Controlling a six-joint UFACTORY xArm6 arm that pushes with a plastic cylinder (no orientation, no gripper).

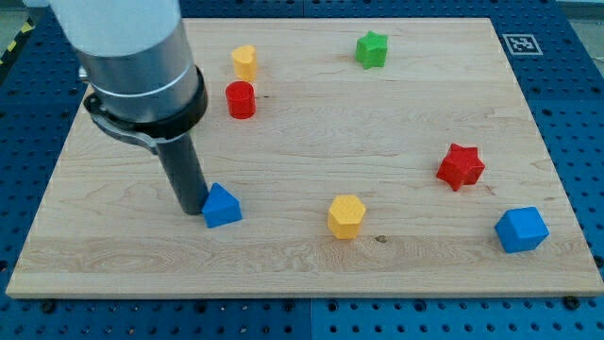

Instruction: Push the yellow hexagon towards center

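The small yellow plastic hexagon [346, 216] looks light, rigid and slide-prone on the wooden worktop [396, 104] — push its near face squarely — no jaws exist; my tip [192, 208] touches the blue block [222, 206].

No readable text; only a coded marker [518, 43] on the board's corner.

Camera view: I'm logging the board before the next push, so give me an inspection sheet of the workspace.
Surface: wooden board, flat, light grain.
Job's things: yellow hexagon at the view's bottom, just right of middle, standing alone.
Clutter: second yellow block and red cylinder at upper left; green star at top; red star at right; blue cube at lower right; blue block at lower left.
Grippers: none; my tip is right beside the blue block's left, well left of the yellow hexagon.
Cables: nothing seen.
Surroundings: blue perforated base; marker tag on the board's top right corner.
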